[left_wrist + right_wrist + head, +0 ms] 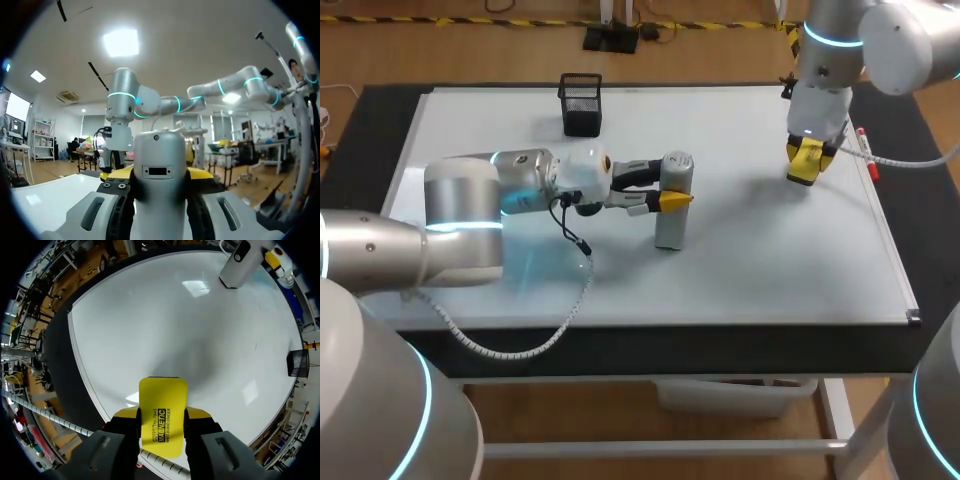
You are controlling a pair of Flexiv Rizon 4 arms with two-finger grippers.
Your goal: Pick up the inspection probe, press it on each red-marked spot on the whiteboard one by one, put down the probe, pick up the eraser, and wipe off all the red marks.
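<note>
Two hands, two tools, both loaded at once! The left hand (668,190) is clamped on the inspection probe (672,218), a finger on each side of the grey cylinder. It stands upright near the middle of the whiteboard (750,260), base apparently down on the surface.

Over on the right side of the board, the right hand (805,160) is closed on the yellow eraser (162,400), pinched flat between its fingers. It sits low over the white with its shadow just beneath; whether it touches, I can't tell.

And red marks? None that I can pick out from any view, so the board looks wiped, or near enough.

Now the danger, as I judge it: the probe hasn't been put down. If the right arm sweeps the eraser toward the centre, it runs straight at that probe and the left arm's wrist. A knock there could tip the cylinder or twist it in the grip. Let go carelessly, and a tall, narrow body like that may topple and roll.

The black mesh pen cup (581,104) at the far edge sits well apart, no threat.
</note>
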